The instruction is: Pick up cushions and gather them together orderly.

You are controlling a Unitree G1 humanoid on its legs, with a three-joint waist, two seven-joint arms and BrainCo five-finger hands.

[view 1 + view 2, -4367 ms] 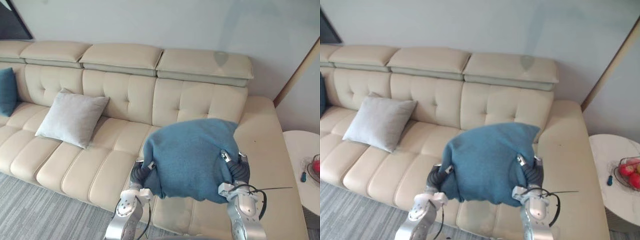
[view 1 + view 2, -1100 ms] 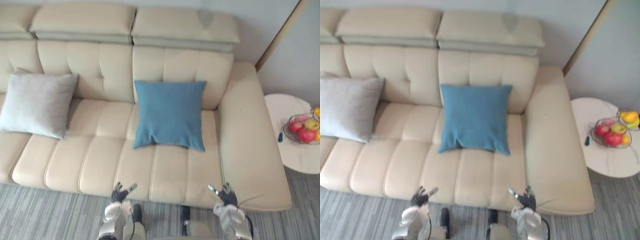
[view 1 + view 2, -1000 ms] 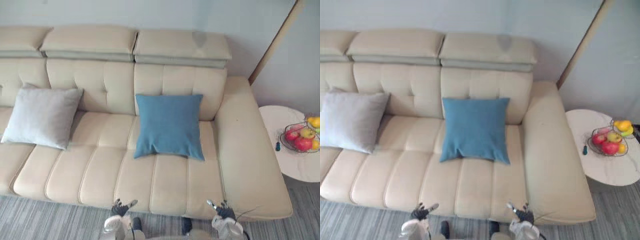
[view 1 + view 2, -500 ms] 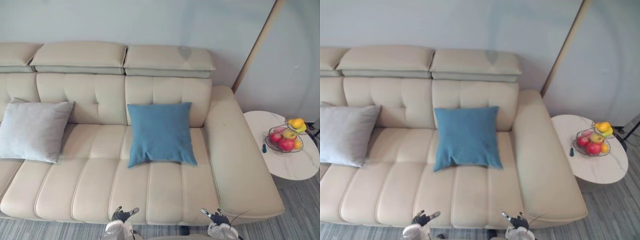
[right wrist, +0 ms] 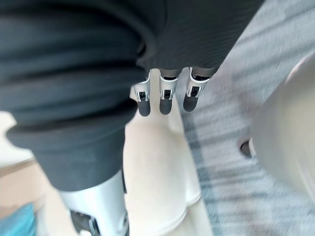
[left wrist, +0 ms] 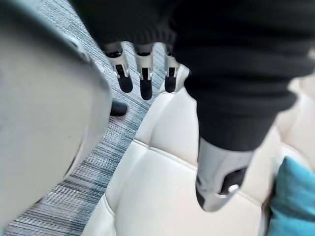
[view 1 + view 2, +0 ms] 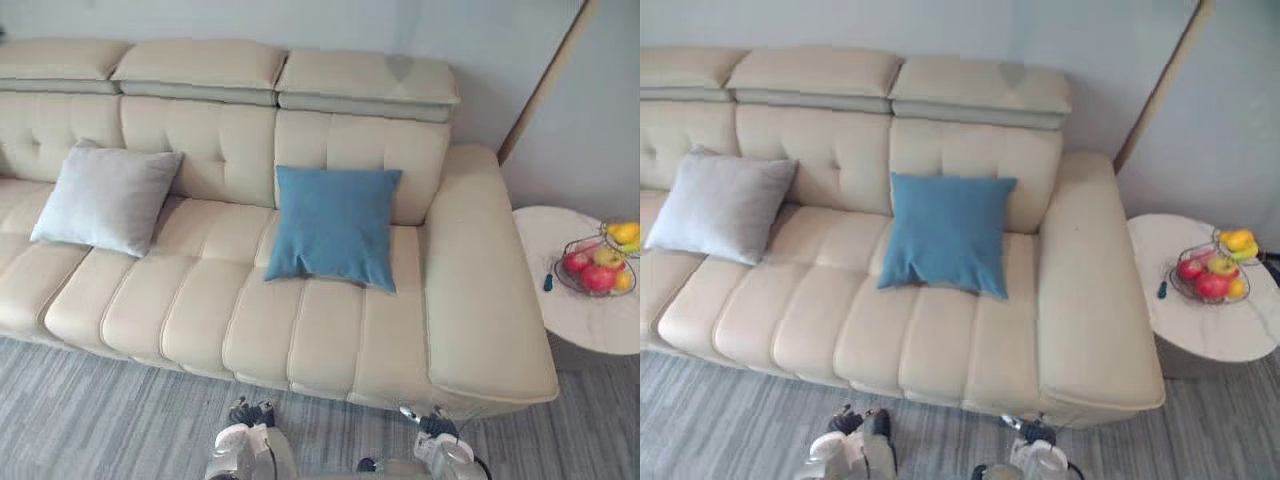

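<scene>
A blue cushion leans upright against the backrest of the cream sofa, on its right seats. A grey cushion leans against the backrest further left, apart from the blue one. My left hand and right hand hang low in front of the sofa's front edge, both empty. In the left wrist view the left hand's fingers are straight, and a corner of the blue cushion shows. In the right wrist view the right hand's fingers are straight too.
A round white side table stands right of the sofa's armrest and carries a wire bowl of fruit and a small dark object. Grey striped carpet runs along the sofa front.
The whole picture has shifted, so the camera has moved; more carpet shows in front of the sofa. Both hands are now low and empty. The blue cushion has gone from my hands to the sofa's backrest; the grey cushion has not moved.
</scene>
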